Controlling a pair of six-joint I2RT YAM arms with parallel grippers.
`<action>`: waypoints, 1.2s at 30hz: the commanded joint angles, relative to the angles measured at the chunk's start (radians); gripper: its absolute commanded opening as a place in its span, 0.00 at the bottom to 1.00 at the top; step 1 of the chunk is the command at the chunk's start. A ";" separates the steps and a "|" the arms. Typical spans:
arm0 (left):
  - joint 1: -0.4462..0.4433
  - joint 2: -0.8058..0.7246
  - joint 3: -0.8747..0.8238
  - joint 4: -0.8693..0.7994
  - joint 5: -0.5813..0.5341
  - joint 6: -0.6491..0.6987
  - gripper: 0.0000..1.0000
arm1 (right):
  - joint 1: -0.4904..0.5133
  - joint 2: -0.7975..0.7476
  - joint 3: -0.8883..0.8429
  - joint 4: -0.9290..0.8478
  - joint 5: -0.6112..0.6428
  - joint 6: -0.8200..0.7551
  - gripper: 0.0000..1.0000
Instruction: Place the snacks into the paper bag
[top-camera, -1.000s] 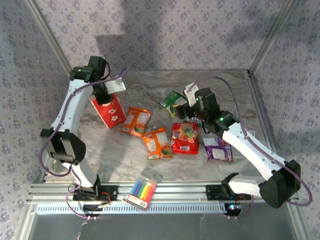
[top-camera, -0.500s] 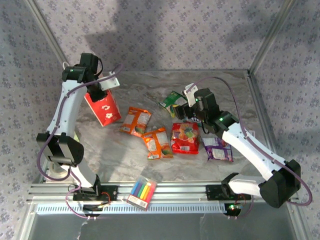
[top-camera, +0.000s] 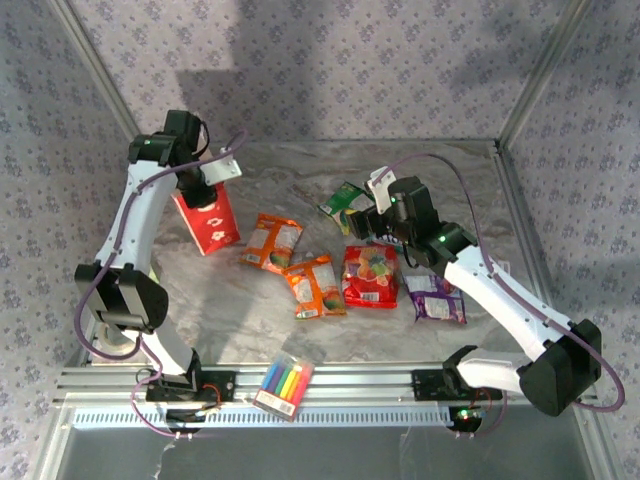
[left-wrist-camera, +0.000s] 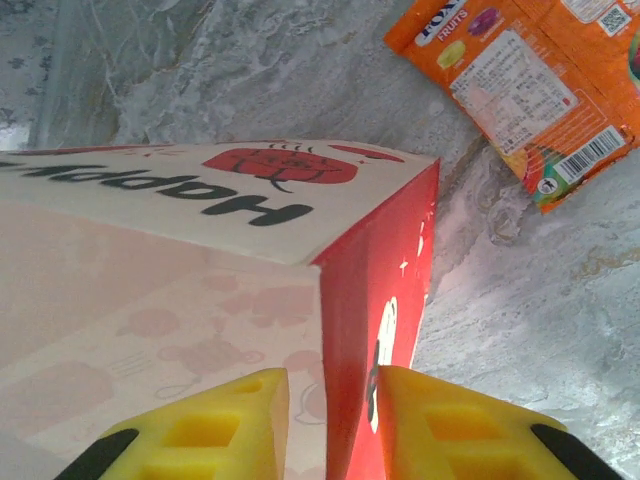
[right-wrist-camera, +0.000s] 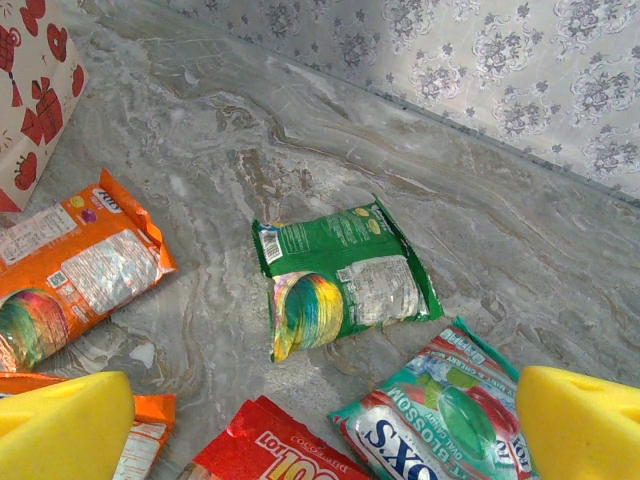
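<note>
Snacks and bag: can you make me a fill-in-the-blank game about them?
The bag has ___ sides.
The packet farthest back is ___.
There are ___ orange packets.
The right hand is wide ___.
Missing words: red, green, two, open.

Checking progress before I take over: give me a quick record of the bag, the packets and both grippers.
left gripper: fingers straddle a corner of the paper bag; grip unclear
right gripper: open, above teal-white packet
outside bag: green packet, orange packet, second orange packet, red packet, purple packet
marker box: near edge, untouched
</note>
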 joint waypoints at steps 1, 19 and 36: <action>-0.013 -0.040 0.003 -0.014 0.021 -0.028 0.32 | 0.007 -0.005 0.019 0.000 -0.001 -0.001 1.00; -0.029 -0.108 0.189 -0.070 -0.128 -0.839 0.70 | 0.002 -0.031 0.002 0.011 -0.015 -0.038 1.00; 0.140 -0.345 -0.126 0.128 -0.186 -1.325 0.72 | -0.029 -0.040 -0.026 0.033 -0.047 -0.057 1.00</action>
